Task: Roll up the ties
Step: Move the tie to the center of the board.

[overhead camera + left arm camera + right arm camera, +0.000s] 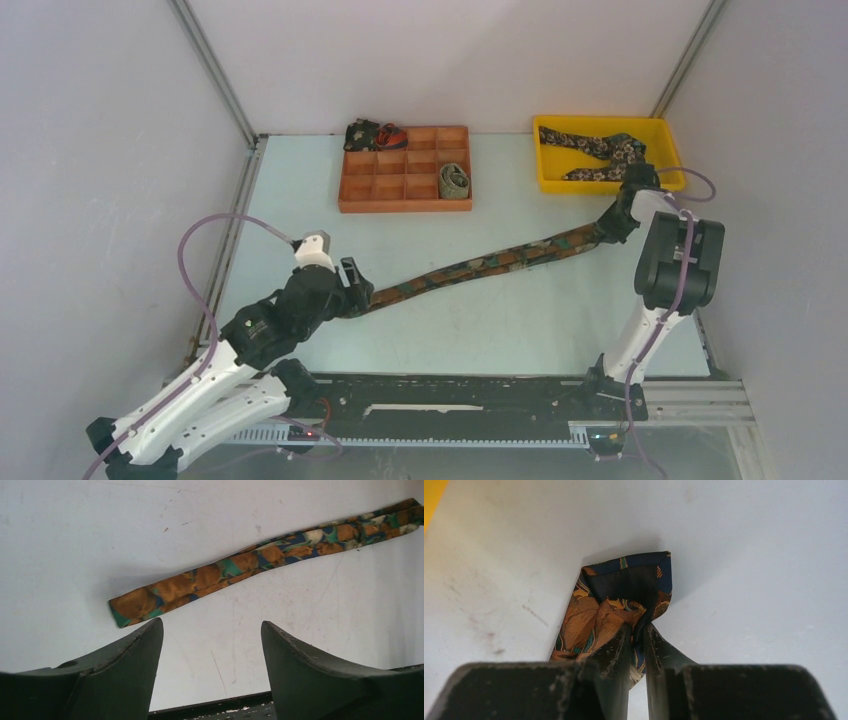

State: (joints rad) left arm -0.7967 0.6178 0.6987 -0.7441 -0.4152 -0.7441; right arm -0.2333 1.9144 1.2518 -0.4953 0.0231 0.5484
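Robot lab cell: white panel walls point(90, 150), alu frame point(212, 70), 2 arms point(210, 380) on base rail point(450, 400).

The tie point(225, 571) is woven cloth with a slight sheen, and the table point(75, 540) is matt and scuffed.

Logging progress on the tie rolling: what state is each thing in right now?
Long tie: unrolled, flat across the table, one end pinched.
Right hand: shut on that end.
Left hand: open, empty, near the other end.
Coiled tie: rolled, in an organizer compartment.
Corner tie: bunched at the organizer's back-left corner.
Tray tie: unrolled, loose in yellow tray.
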